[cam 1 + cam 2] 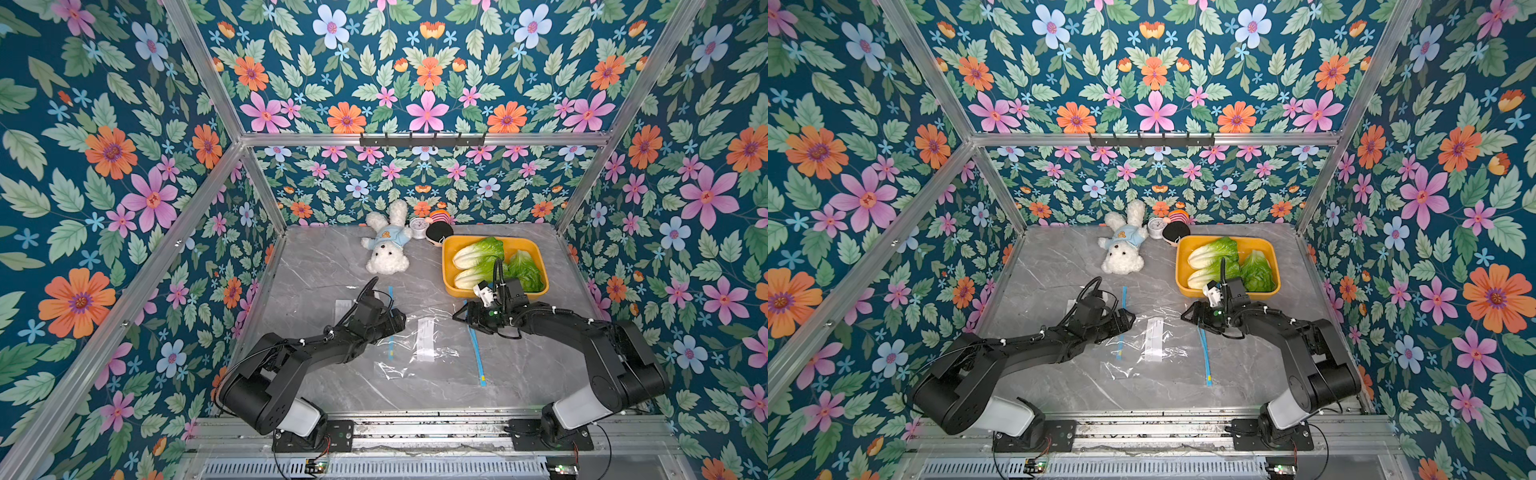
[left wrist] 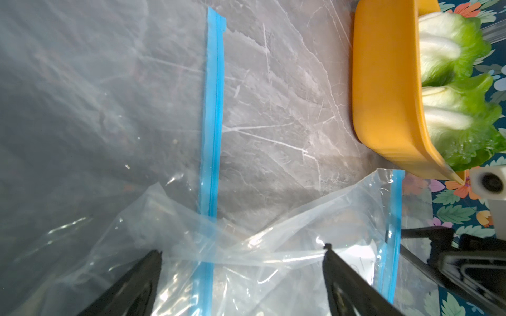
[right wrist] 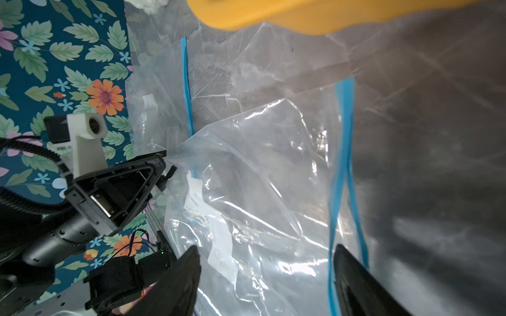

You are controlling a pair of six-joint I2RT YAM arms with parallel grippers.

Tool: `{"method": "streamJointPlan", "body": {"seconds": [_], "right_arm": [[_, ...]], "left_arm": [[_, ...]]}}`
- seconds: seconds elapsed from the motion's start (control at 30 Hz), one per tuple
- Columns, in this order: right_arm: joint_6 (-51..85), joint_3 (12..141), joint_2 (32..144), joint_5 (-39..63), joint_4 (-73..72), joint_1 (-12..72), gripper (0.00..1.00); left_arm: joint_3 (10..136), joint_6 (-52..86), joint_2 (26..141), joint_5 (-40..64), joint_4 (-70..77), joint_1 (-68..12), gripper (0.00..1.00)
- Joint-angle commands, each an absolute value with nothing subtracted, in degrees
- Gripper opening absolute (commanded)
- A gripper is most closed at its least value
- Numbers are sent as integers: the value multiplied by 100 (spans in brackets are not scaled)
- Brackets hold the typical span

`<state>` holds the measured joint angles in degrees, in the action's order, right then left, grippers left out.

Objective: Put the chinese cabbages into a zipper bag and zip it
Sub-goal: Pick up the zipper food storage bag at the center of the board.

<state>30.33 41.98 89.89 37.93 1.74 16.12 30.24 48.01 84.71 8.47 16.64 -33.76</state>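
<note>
While all three cabbages (image 1: 478,252) lie in the tray (image 1: 446,266) just beyond our right gripper (image 1: 458,316), nothing is bagged yet — it and our left gripper (image 1: 400,322) stand open over the empty bag (image 1: 436,361).

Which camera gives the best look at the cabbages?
Both top views: all three cabbages show in the yellow tray. The left wrist view catches two over the tray wall; the right wrist view shows only the tray.
</note>
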Motion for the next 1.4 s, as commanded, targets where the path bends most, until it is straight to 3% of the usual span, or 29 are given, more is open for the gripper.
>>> {"method": "streamJointPlan", "body": {"seconds": [0.0,0.1,0.23,0.4,0.57,0.87,1.07,1.37], "right_arm": [[2766,4288,9150,3622,250,1614,72],[2691,4340,9310,3521,271,1617,66],[2677,4324,9329,3579,236,1613,50],[2883,4203,8992,3609,246,1615,19],[3278,4063,8521,3647,293,1613,0],[4438,4006,6952,3566,705,1611,0],[5789,4191,6204,3248,355,1935,0],[7455,4622,6617,1938,-904,2912,0]], "left_arm": [[3023,4773,8523,853,1222,-3366,93],[3032,4751,8547,835,1174,-3366,93],[3041,4742,8555,826,1156,-3366,93],[3145,4661,8541,766,1045,-3366,93],[3345,4637,8479,703,863,-3364,93],[4097,4371,7654,292,94,-3357,96],[5170,3670,7284,-518,-976,-3349,96],[5916,2456,6511,-827,-1497,-3671,79]]}}
